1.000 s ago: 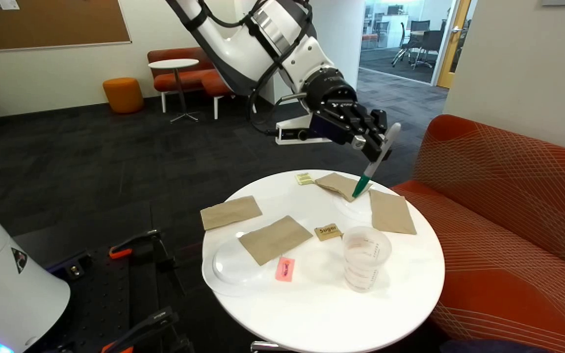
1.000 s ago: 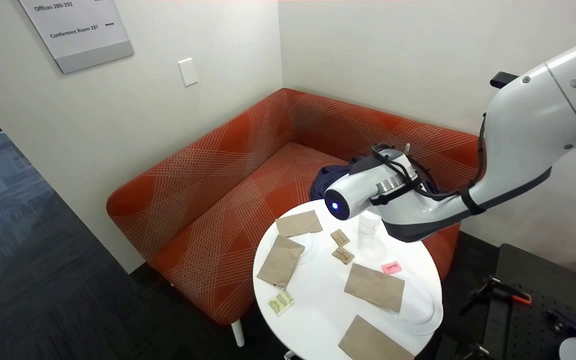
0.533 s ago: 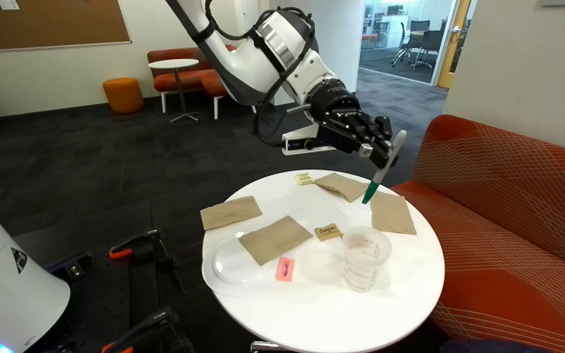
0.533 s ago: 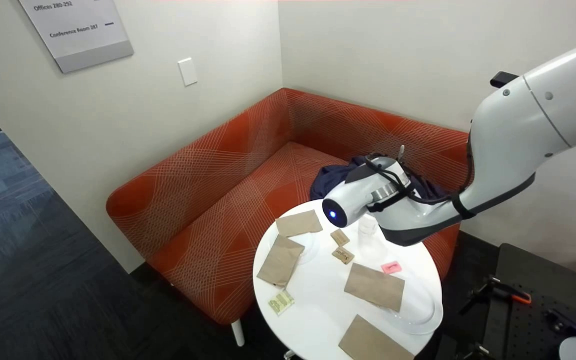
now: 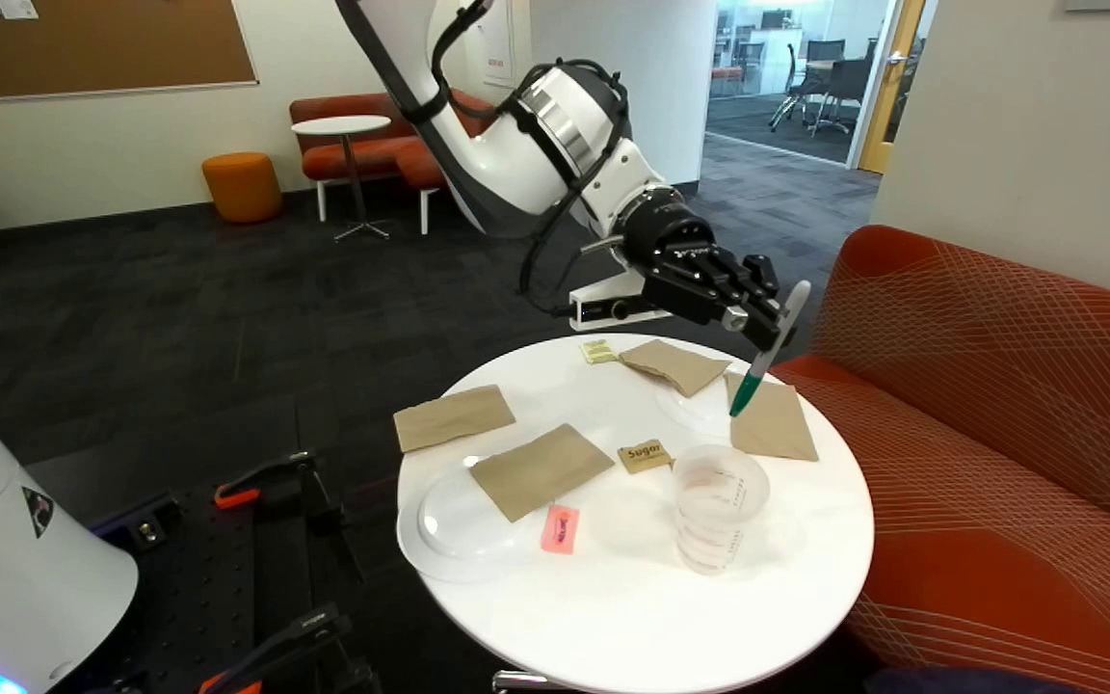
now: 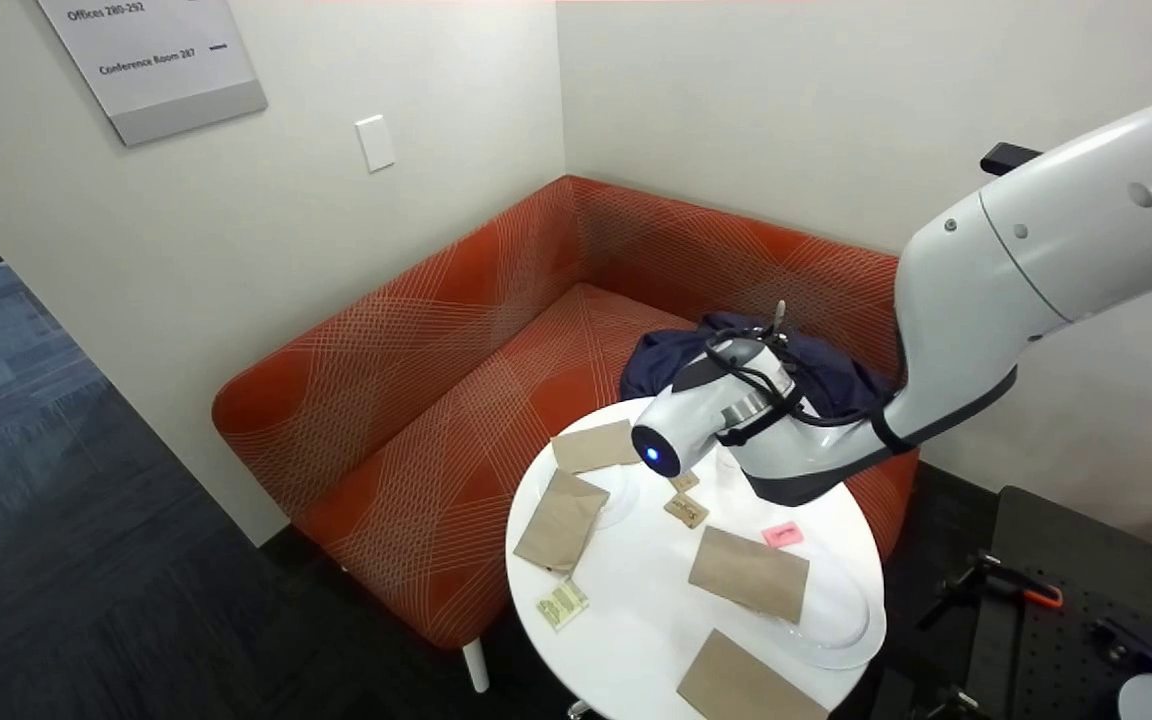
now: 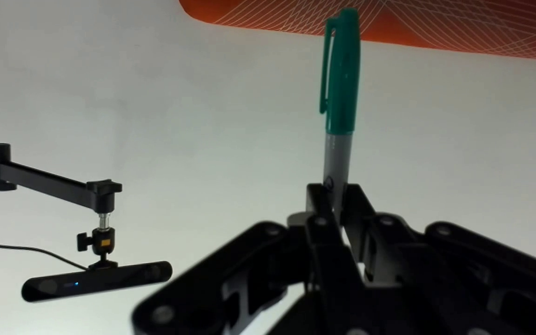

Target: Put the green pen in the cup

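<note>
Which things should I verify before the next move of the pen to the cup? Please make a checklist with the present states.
1. Gripper closed on the green pen: ok.
2. Green cap pointing down: ok.
3. Pen upright: not ok, it leans.
4. Cup standing mouth up: ok.
5. Pen directly over the cup: cannot tell, depth is unclear.
6. Unobstructed sight of the cup: not ok, in an exterior view the arm partly hides it.
</note>
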